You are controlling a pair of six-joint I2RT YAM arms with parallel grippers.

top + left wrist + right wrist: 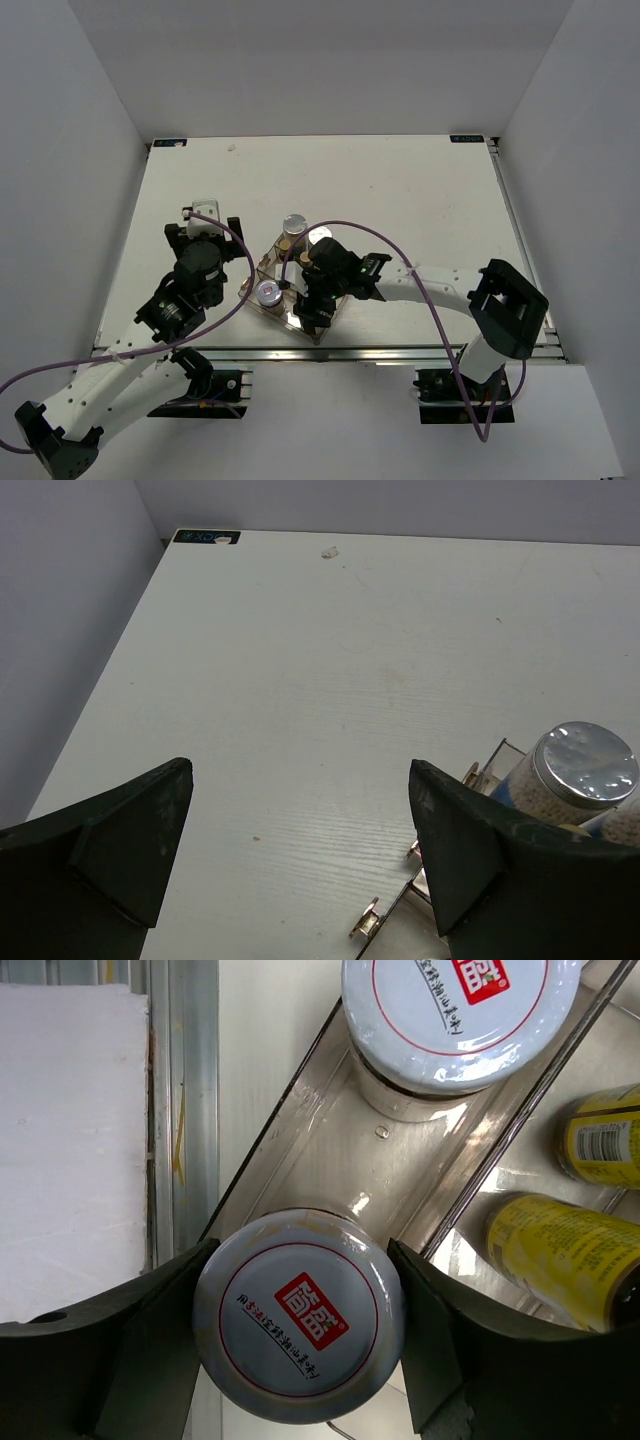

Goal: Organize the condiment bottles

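Note:
My right gripper (pixel 300 1335) is opening around a white-lidded jar (pixel 298 1328) with a red logo, at the near end of a compartment of the clear tray (pixel 320 1130). A second white-lidded jar (pixel 460 1010) stands further along the same compartment and also shows in the top view (pixel 269 292). Two yellow bottles (pixel 575 1255) (pixel 605 1135) stand in the neighbouring compartment. Two silver-capped bottles (pixel 294 223) (pixel 320 236) stand at the tray's far end; one shows in the left wrist view (pixel 585 765). My left gripper (pixel 300 860) is open and empty over the bare table, left of the tray (pixel 395 910).
The table's metal front rail (pixel 185 1100) and a white foam block (pixel 70 1140) lie close beside the jar in my right gripper. White walls enclose the table on three sides. A purple cable (pixel 400 250) arches over the right arm.

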